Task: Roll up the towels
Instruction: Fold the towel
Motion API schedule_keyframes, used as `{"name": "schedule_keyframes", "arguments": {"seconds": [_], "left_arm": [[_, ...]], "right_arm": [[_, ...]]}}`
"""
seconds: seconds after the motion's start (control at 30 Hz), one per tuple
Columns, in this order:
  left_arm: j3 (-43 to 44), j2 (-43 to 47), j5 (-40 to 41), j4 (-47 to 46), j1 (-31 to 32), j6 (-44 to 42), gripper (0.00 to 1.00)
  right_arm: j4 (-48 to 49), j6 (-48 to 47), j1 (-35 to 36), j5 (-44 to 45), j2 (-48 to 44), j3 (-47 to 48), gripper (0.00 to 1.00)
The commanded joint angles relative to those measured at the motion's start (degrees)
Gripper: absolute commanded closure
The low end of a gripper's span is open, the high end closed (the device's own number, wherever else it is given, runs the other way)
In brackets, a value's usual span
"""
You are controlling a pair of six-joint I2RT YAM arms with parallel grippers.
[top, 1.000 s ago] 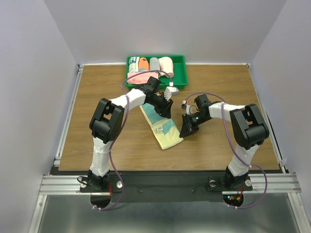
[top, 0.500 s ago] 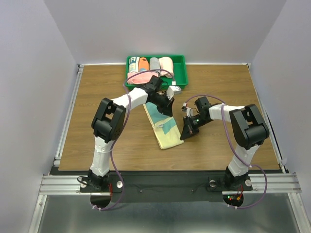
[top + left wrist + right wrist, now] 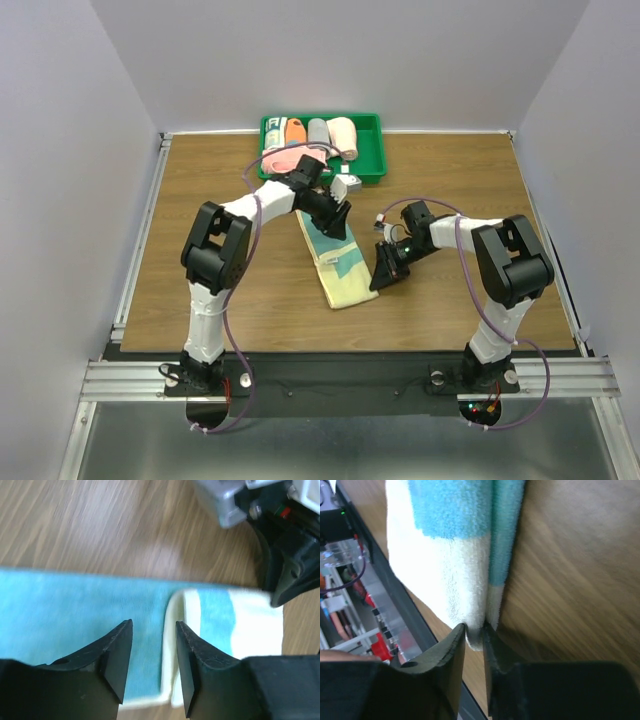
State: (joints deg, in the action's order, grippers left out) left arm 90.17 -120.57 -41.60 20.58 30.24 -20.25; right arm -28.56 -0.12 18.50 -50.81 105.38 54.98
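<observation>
Where walls close in, a wooden table bears a towel.

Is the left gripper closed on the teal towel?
No, the left gripper is open; the teal towel shows through the gap between its jaws.

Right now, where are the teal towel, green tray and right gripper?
teal towel point(image 3: 334, 263): top view, flat middle.
green tray point(image 3: 369, 148): top view, bare right part.
right gripper point(image 3: 474, 630): right wrist view, between fingertips.

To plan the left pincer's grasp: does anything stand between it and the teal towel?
Nothing visible does. The left pincer is open directly over the teal towel, with only cloth beneath. The right pincer grips the towel's edge, off to one side.
</observation>
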Motion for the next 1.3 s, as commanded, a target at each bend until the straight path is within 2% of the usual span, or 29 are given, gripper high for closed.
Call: {"name": "schedule_keyframes", "arguments": {"seconds": [0.0,0.07,0.17,0.3,0.53,0.63,0.67,0.7,0.73,0.77,0.8,0.83,0.87,0.9,0.93,1.0,1.03,1.13,1.23,1.27], "left_arm": [[-4.9,11.0,3.5,-0.7,-1.8,0.7,0.51],[-6.8,11.4,4.4,-0.6,-2.3,0.4,0.55],[-7.9,9.7,5.8,-0.9,-3.8,0.6,0.61],[-5.3,4.9,5.1,-1.0,-5.1,1.4,0.7],[5.6,-3.7,5.6,0.1,-5.6,0.5,0.72],[9.1,-4.1,5.1,1.8,-6.6,0.3,0.72],[9.3,-3.2,4.9,1.9,-7.0,0.3,0.69],[9.1,-0.5,4.0,1.8,-7.8,0.0,0.66],[8.4,1.3,3.6,2.0,-8.2,-0.4,0.62],[7.7,3.4,3.5,2.1,-8.4,-0.8,0.52],[6.7,8.0,3.9,2.0,-8.5,-2.5,0.47],[5.5,10.8,4.5,1.7,-8.5,-3.0,0.41],[2.0,13.8,5.7,0.1,-8.5,-3.4,0.22],[-2.8,20.1,6.6,-1.2,-8.5,-4.6,0.08],[-5.8,23.6,7.7,-2.8,-8.5,-5.7,0.01],[-11.8,30.8,11.2,-8.9,-8.5,-7.1,0.01],[-17.4,37.5,12.5,-11.1,-8.5,-8.4,0.01],[-26.7,48.8,17.3,-19.9,-8.6,-6.4,0.01],[-30.9,54.5,19.0,-20.2,-8.6,-3.6,0.01],[-30.7,55.3,13.6,-14.3,-8.5,-11.7,0.01]], "right_arm": [[-0.2,-0.4,1.4,-3.2,0.0,-1.7,0.7],[0.4,-0.2,1.7,-4.3,1.0,-2.0,0.65],[2.2,1.9,3.0,-5.2,3.2,-1.8,0.64],[3.6,3.8,4.8,-7.1,5.4,-0.8,0.65],[5.1,6.4,5.8,-6.2,7.0,1.3,0.63],[4.7,6.5,5.5,-4.0,3.3,1.0,0.51],[4.5,6.6,5.3,-3.2,1.9,0.8,0.5],[4.0,6.7,4.9,-1.2,-1.8,0.7,0.4],[3.7,6.8,4.6,-0.4,-3.5,0.6,0.36],[3.3,6.9,4.5,0.7,-5.6,0.6,0.35],[2.6,7.0,4.2,3.0,-8.8,0.6,0.29],[2.5,6.8,4.2,3.9,-10.7,0.6,0.28],[2.2,6.5,4.2,4.8,-12.1,0.8,0.28],[2.2,6.1,4.2,6.5,-14.8,1.2,0.27],[2.2,5.7,4.2,7.2,-16.0,1.6,0.27],[2.4,5.0,4.2,8.0,-17.7,3.7,0.18],[2.4,4.5,4.3,8.7,-18.0,4.4,0.13],[2.3,4.2,4.4,5.8,-16.6,7.7,0.12],[2.5,4.7,6.2,3.4,-13.7,10.0,0.18],[2.5,5.0,6.7,2.8,-11.5,10.4,0.2]]}}
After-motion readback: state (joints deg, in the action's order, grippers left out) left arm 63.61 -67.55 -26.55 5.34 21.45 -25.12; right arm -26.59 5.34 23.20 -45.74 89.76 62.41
